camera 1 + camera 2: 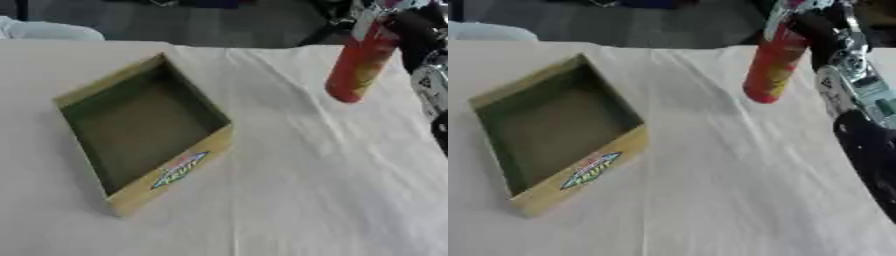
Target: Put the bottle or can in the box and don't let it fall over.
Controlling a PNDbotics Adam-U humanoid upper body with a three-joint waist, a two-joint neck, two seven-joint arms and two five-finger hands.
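Box is seen at the left of the table, a shallow open cardboard tray with yellowish walls and a dark green inside, set askew so one corner points toward the near edge. A coloured label is carried on its near right wall. Nothing is seen inside it. White cloth covers the table and is creased in long folds running from the far middle toward the near edge. Well apart from the box, toward the far right, a tall red bottle with a yellowish patch low on its side is held tilted, top leaning right, its base apparently lifted off the cloth, though contact cannot be ruled out. The right hand, black with silver parts, is curled round the bottle's upper end. The right forearm runs down the right edge.
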